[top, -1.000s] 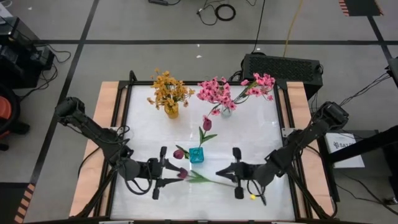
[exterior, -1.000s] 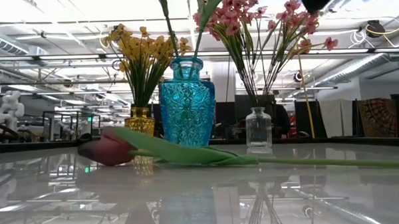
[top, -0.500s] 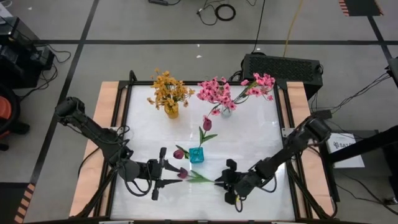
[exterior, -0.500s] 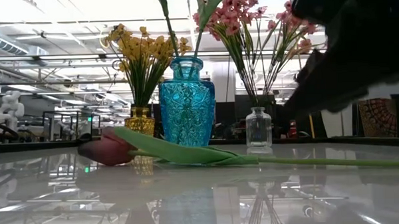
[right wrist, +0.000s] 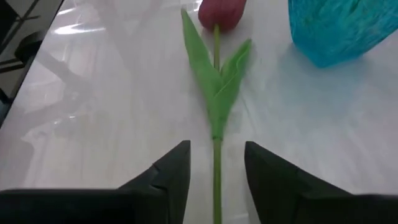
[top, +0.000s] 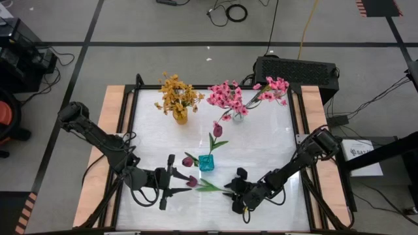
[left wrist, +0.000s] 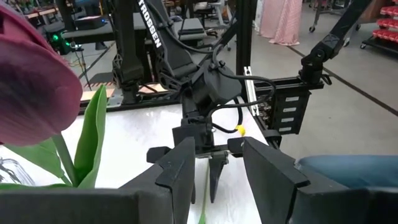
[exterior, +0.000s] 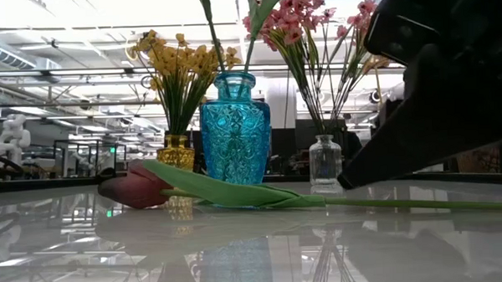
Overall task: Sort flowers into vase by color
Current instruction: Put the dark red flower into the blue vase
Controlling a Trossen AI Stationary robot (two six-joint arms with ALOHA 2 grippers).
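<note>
While our right gripper (top: 230,190) is straddling the maroon tulip's stem (right wrist: 216,168) near the table's front edge, fingers spread, left gripper (top: 175,181) parted beside the bud, blue vase (top: 206,162) holding tulips.

Grey floor (top: 163,59) crossed by black tape lines (top: 196,44); cables (top: 228,12) lie coiled; bright ceiling lights (exterior: 79,17) glare overhead.

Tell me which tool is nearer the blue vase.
Left. The left tool sits just beside the blue vase, by the tulip's bud; the right tool is farther off, over the stem's end.
</note>
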